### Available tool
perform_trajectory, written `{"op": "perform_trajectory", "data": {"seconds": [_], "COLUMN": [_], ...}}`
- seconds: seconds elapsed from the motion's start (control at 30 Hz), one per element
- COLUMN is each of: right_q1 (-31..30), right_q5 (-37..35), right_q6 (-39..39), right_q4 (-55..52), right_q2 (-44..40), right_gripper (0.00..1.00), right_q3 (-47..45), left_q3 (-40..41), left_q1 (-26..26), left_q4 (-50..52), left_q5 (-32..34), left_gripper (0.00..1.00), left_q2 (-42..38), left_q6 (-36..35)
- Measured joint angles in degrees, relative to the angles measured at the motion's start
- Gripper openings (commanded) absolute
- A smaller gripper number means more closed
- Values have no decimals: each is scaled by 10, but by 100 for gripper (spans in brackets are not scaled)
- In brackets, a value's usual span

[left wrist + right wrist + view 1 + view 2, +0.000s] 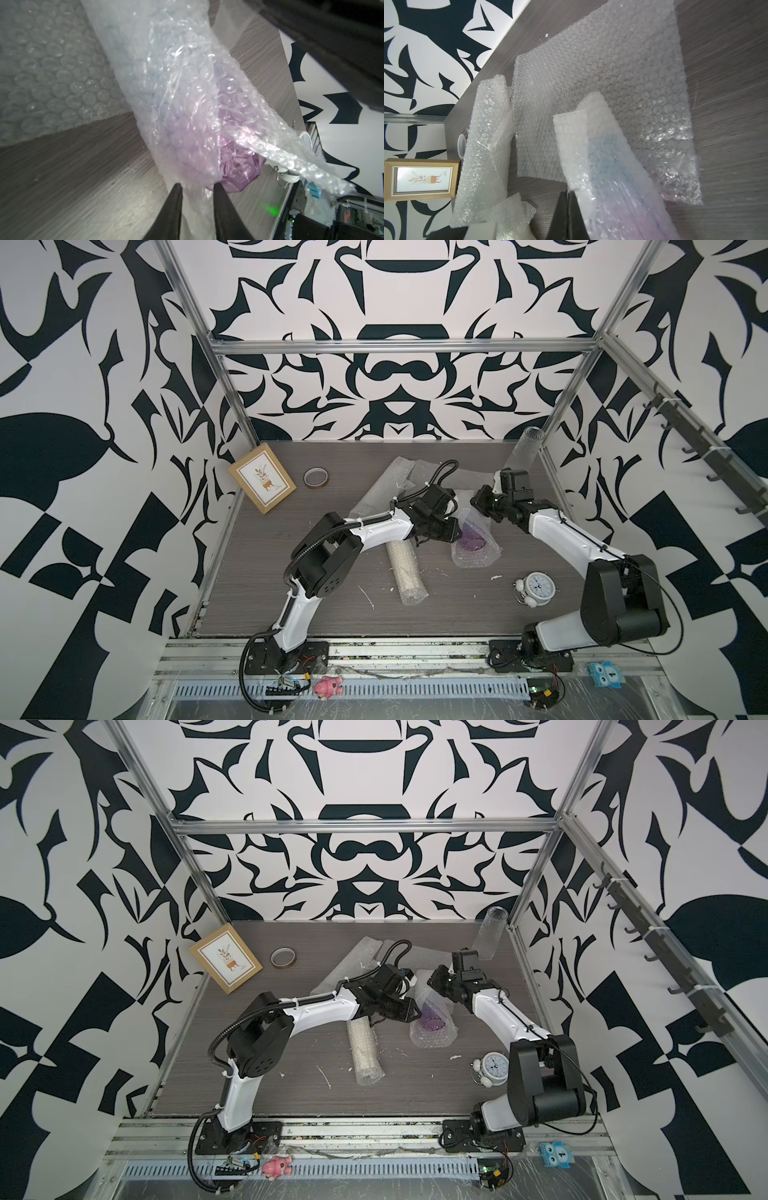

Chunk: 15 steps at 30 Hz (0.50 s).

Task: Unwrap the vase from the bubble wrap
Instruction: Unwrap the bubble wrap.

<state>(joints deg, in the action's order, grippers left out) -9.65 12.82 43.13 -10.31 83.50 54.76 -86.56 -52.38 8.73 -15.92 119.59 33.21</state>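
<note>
An alarm clock (538,587) stands toward the near right corner of the tabletop (270,593), and a loose roll of wrap (405,572) lies in the middle of its near half. At the centre the purple vase (471,537) lies on its side, one end bare, the rest sheathed in bubble wrap (478,558). The left gripper (196,185) is narrowly parted, astride the wrap beside that bare end. The right gripper (568,192) is closed tight on the wrap's far edge. Behind them a flat sheet (602,72) lies spread. A tape roll (316,478) and picture frame (262,481) sit toward the far left corner, a tall glass (524,448) in the far right corner
</note>
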Motion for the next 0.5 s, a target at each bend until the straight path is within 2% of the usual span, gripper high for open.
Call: {"op": "perform_trajectory", "data": {"seconds": [0.13,0.4,0.5], "right_q1": [-23,-52,-61], "right_q5": [-20,-42,-50], "right_q6": [-4,-6,-8], "right_q4": [-10,-20,-24], "right_q2": [0,17,30], "right_gripper": [0,0,0], "right_q3": [21,46,54], "left_q3": [20,94,121], "left_q1": [4,19,26], "left_q4": [-11,-38,-57], "left_q5": [-2,-7,-9], "left_gripper": [52,70,72], "left_q2": [-5,-37,-62], "left_q6": [7,28,38]}}
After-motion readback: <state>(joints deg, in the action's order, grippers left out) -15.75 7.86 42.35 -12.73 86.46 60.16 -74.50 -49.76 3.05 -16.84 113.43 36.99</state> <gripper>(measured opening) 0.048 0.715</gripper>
